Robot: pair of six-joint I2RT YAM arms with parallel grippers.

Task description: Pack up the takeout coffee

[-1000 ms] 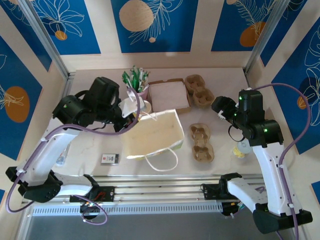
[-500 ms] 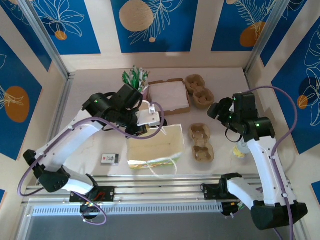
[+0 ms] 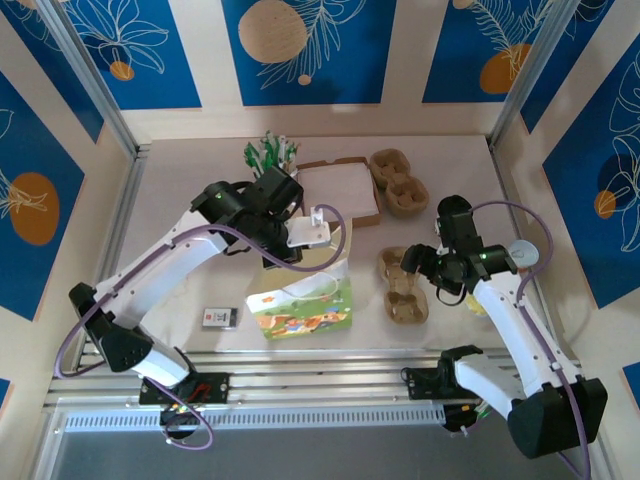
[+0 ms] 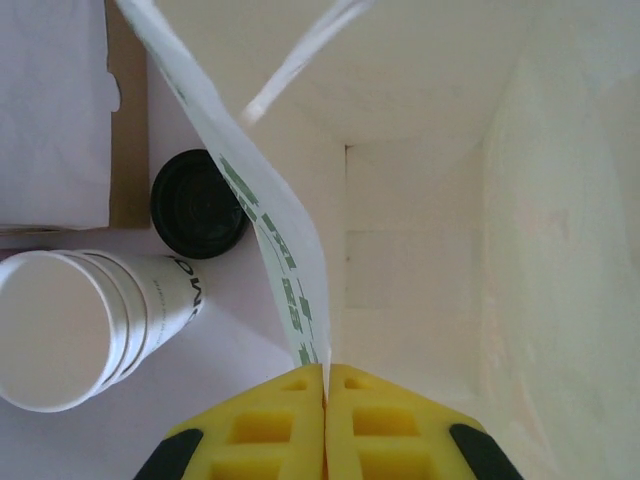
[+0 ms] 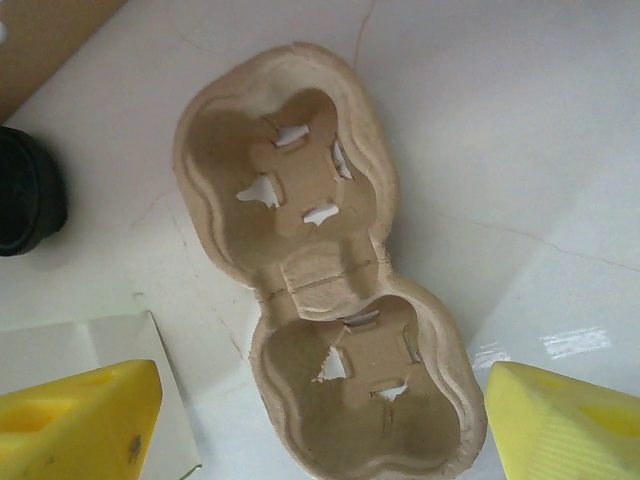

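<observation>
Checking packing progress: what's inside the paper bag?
Bare white walls and floor of the paper bag, nothing packed; the takeout coffee stands outside. The left claw, pinching the rim, covers the nearest corner.

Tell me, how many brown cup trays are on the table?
2. One tray lies at the back, right of the box; the other lies nearer, right of the bag. Nested extras could be hidden.

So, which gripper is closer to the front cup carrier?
Right. The right gripper hovers open above the carrier; the left gripper is off to its left, shut on the paper bag.
</observation>
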